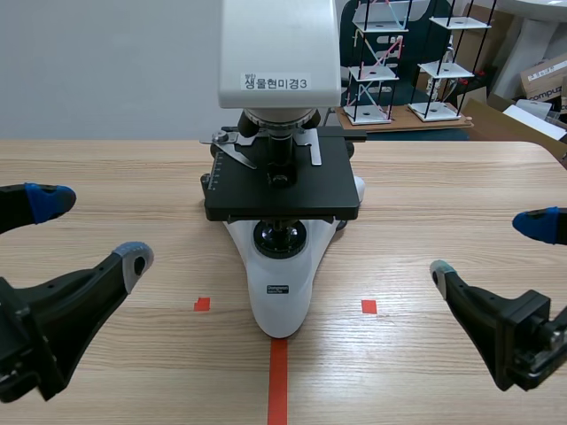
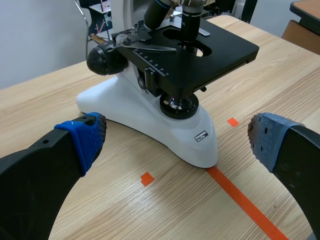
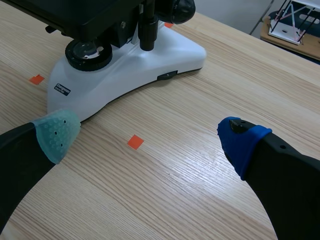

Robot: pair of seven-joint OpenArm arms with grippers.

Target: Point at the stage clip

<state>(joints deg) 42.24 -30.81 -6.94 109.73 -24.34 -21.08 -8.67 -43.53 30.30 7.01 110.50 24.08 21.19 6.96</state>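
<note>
On the microscope (image 1: pixel 282 297), stage clip (image 1: pixel 234 152) (left end effector (image 1: pixel 90 228), right end effector (image 1: pixel 490 248) spread)

Scene camera, set high between the two arms, faces across the wooden table (image 1: pixel 106 168) toward the far wall. The microscope (image 1: pixel 282 177) stands close at centre frame, its head cut by the top edge. The left wrist camera looks forward and down past the left gripper (image 2: pixel 176 137) onto the microscope's left side at short range. The right wrist camera looks past the right gripper (image 3: pixel 148 137) onto the other side. All three views share the white base (image 1: pixel 279 301) and the orange tape marks (image 1: pixel 277 381).
</note>
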